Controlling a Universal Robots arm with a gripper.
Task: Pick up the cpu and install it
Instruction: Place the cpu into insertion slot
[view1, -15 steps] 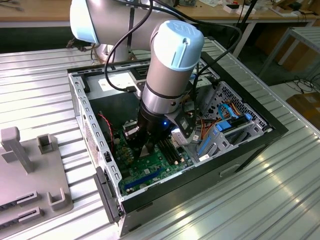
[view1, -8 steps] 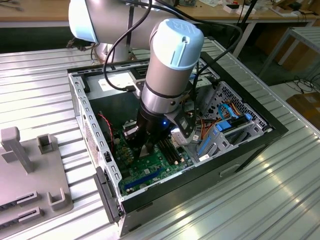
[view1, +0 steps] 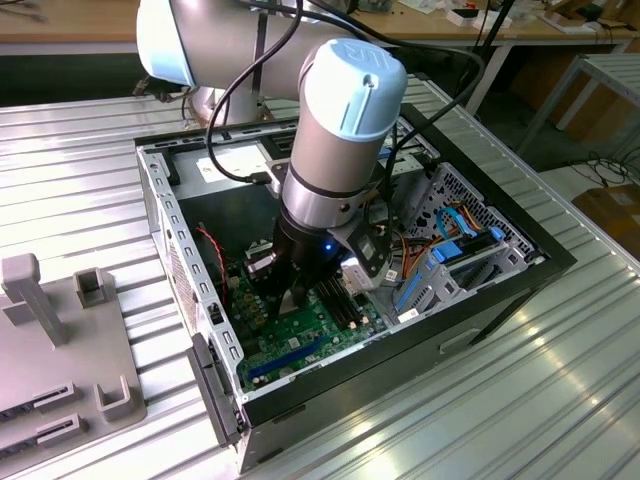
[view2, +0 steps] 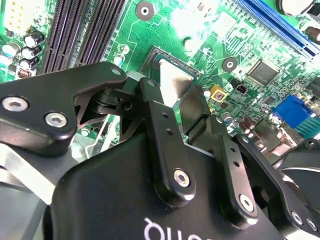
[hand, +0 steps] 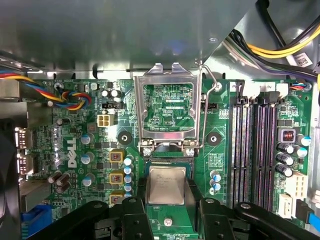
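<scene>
Ribbed metal worktop (view1: 80, 180) carries an open computer case (view1: 157, 200) lying with its open side up, and my arm (view1: 335, 150) reaches down into it. My claw (view2: 172, 95) is clamped on the cpu (hand: 167, 184). In the second wrist view my black fingers (view2: 151, 97) press against two opposite edges of the chip, and its pale silver top shows between them. The cpu lies level over the dark-framed socket (hand: 167, 161); I cannot tell whether it is seated or just above it. Just beyond, the metal load plate (hand: 139, 100) stands swung open, green board showing through its window, with the wire lever (hand: 209, 85) raised beside it. All this sits on the green motherboard (hand: 220, 165). Long black memory slots (hand: 255, 150) run near one side of the socket, and a twisted bundle of coloured wires (hand: 70, 95) lies off the other side. On the worktop at the exterior view's left, apart from the case, rests a grey fixture (view1: 40, 340).
</scene>
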